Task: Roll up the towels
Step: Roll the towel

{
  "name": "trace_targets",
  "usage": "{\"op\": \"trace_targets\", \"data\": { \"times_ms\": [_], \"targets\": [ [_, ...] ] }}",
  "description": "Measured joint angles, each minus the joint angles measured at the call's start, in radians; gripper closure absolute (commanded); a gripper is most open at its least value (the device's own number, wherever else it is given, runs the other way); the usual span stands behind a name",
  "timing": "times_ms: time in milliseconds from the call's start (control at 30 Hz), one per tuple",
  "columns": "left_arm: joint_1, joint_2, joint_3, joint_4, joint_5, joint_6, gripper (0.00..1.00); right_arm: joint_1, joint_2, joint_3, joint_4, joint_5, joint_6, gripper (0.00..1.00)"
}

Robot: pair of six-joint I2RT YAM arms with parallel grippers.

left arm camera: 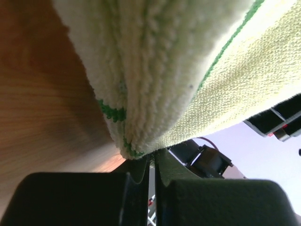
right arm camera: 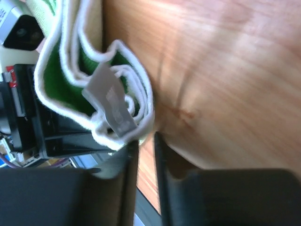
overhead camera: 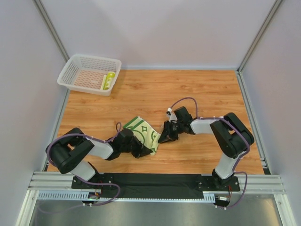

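A big brown wooden table (overhead camera: pixel 197 94) fills the space between pale walls. Two black and white arms sit at the near edge. The left arm (overhead camera: pixel 80 150) and the right arm (overhead camera: pixel 225 132) both bend in toward the middle.

A white basket (overhead camera: pixel 85 88) with little holes sits at the far left corner of the table. A small yellow-green towel (overhead camera: pixel 108 80) lies inside it, at its right end. It is rolled up.

A cream towel with green swirls (overhead camera: pixel 143 131) lies on the table, near the middle, between the two arms. It is folded over on itself, and part of it is lifted off the wood.

The left gripper (left arm camera: pixel 151 160) is at the near left side of this towel. Its two fingers are pressed close together, and the folded edge of the towel goes right in at their tips, so it is pinching the towel.

The right gripper (right arm camera: pixel 146 141) is at the right edge of the same towel. Its fingers have a thin gap between them. The towel's white edge touches one finger, but I cannot tell if it is pinched.

A small grey tag (right arm camera: pixel 110 101) hangs from that white edge, just by the right gripper.
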Motion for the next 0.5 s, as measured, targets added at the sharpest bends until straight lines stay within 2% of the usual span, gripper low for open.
{"op": "trace_targets", "data": {
  "times_ms": [100, 200, 300, 400, 500],
  "targets": [
    [0.000, 0.012, -0.001, 0.010, 0.004, 0.005, 1.00, 0.000, -0.054, -0.010, -0.026, 0.042, -0.003, 0.54],
    [0.000, 0.063, -0.005, 0.097, 0.013, 0.017, 1.00, -0.001, -0.158, -0.067, -0.049, 0.111, -0.019, 0.46],
    [0.000, 0.147, -0.006, 0.249, 0.014, 0.031, 1.00, -0.004, -0.244, -0.139, -0.057, 0.147, -0.018, 0.46],
    [0.000, 0.201, -0.012, 0.361, 0.010, 0.038, 1.00, -0.004, -0.262, -0.170, -0.029, 0.145, -0.006, 0.46],
    [0.000, 0.211, -0.018, 0.402, 0.007, 0.039, 1.00, -0.005, -0.246, -0.192, 0.046, 0.120, 0.020, 0.46]
  ]
}}
